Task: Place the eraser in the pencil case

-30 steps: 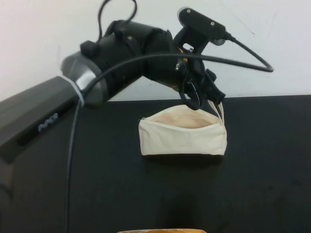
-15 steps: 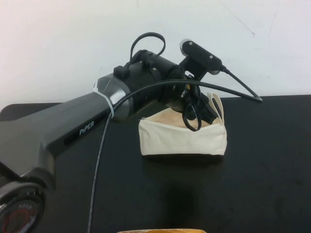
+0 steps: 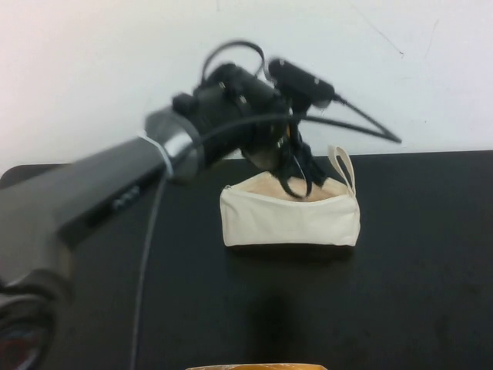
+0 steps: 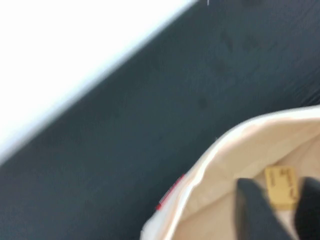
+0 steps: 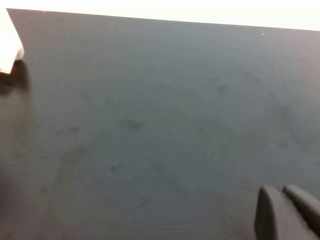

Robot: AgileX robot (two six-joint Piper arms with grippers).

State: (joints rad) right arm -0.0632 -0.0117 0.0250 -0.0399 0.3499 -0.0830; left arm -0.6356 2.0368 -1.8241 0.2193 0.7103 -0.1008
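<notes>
Since earlier, left gripper (image 4: 280, 210) dipped eraser (image 4: 281, 187) into pencil case (image 3: 290, 220).

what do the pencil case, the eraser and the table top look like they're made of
Pencil case: looks like cream woven fabric, matte, soft folds, paler beige lining. Eraser: probably rubber or vinyl, a dull tan-yellow block with faint markings, lying loose by the left gripper's fingers inside the pouch. Table: a dark, smooth hard top with faint smudges; material unclear. The right gripper hangs above the bare table, fingers together.
</notes>
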